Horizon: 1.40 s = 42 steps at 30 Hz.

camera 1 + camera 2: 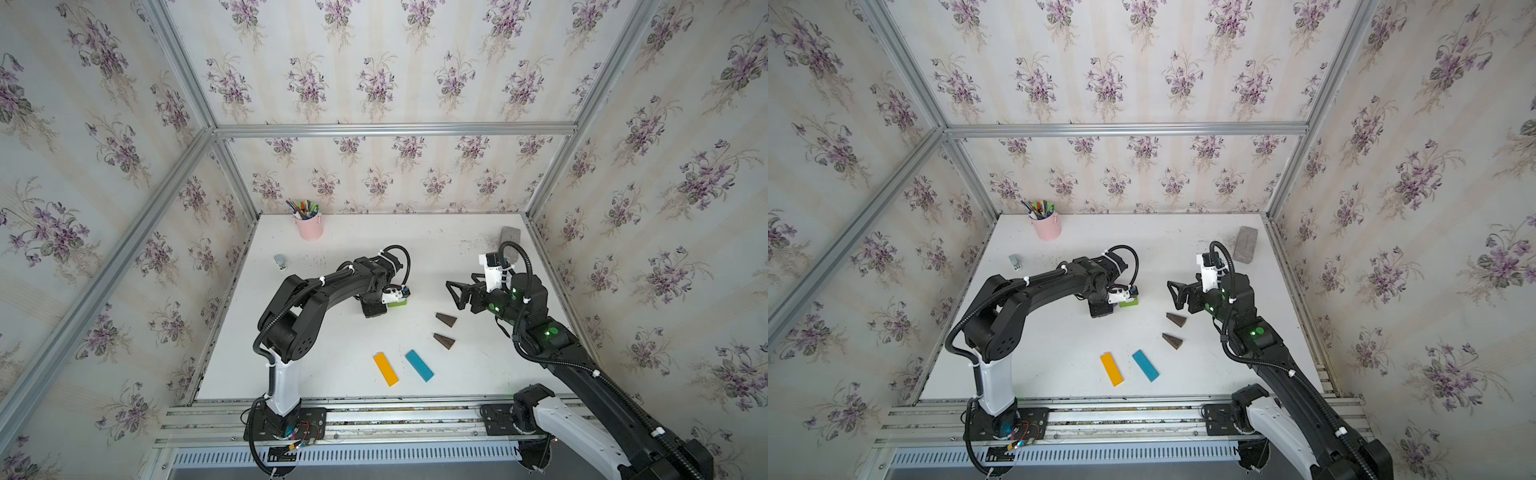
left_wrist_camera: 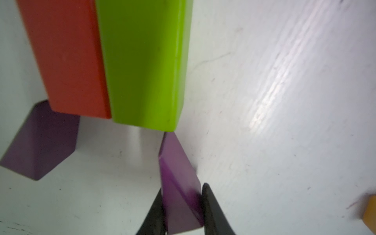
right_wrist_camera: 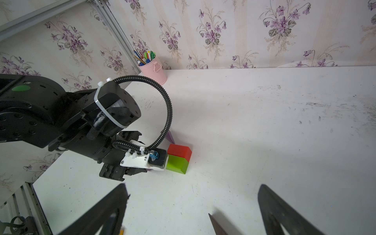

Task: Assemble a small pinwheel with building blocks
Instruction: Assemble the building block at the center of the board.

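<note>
Left wrist view: left gripper [image 2: 183, 189] pinched narrow on a purple wedge [image 2: 175, 160].
Sets that wedge's thin tip at a corner of the green brick [image 2: 142, 65], itself flush against the red brick [image 2: 67, 61], with a second purple wedge [image 2: 42, 142] at the red brick's end. Places this part-built pinwheel [image 1: 397, 304] near frame centre in both top views, mostly hidden under the left wrist. Right of centre: right gripper [image 1: 456, 296] above the white table [image 1: 332, 353], jaws spread wide, holding nothing. Just below it, upper dark-brown wedge [image 1: 446, 320] and lower dark-brown wedge [image 1: 444, 340], apart. Lower centre: yellow bar [image 1: 385, 369] and blue bar [image 1: 419, 365] side by side, not touching. Table's upper left: pink pen cup [image 1: 308, 227]; upper right: grey rough brick [image 1: 1244, 244].
</note>
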Available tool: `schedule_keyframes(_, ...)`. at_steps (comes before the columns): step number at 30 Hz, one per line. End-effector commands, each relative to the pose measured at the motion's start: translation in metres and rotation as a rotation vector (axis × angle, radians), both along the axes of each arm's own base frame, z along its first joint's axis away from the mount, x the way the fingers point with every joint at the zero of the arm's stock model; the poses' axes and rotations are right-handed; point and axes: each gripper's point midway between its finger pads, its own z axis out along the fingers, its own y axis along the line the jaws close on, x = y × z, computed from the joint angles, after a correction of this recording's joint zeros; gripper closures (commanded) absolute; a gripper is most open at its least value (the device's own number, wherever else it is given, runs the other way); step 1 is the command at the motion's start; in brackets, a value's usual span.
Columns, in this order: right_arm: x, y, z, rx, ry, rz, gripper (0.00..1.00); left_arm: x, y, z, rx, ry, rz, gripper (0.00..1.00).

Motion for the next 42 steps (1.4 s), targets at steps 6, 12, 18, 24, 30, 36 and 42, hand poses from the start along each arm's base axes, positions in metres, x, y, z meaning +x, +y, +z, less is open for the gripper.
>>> schedule_keyframes(6, 0.0, 0.0, 0.006, 0.011, -0.026, 0.003, 0.0, -0.002, 0.003, 0.0, 0.025, 0.02, -0.017, 0.8)
schedule_keyframes(12, -0.001, 0.0, 0.005, 0.012, -0.025, 0.002, 0.0, -0.003, 0.004, -0.001, 0.038, 0.029, -0.025, 0.8)
schedule_keyframes(18, -0.001, 0.0, 0.006, 0.013, -0.026, 0.003, 0.0, -0.002, 0.003, -0.003, 0.036, 0.036, -0.027, 0.8)
schedule_keyframes(24, -0.001, 0.0, 0.006, 0.012, -0.027, 0.003, 0.0, -0.002, 0.0, -0.006, 0.029, 0.045, -0.024, 0.8)
schedule_keyframes(30, -0.001, 0.0, 0.006, 0.013, -0.026, 0.005, 0.0, -0.001, -0.001, -0.004, 0.023, 0.038, -0.022, 0.79)
schedule_keyframes(36, -0.002, -0.001, 0.007, 0.012, -0.029, 0.002, 0.0, 0.002, -0.003, -0.005, 0.023, 0.038, -0.026, 0.79)
schedule_keyframes(42, -0.002, -0.001, 0.008, 0.013, -0.034, 0.001, 0.0, 0.001, -0.003, -0.004, 0.021, 0.038, -0.029, 0.77)
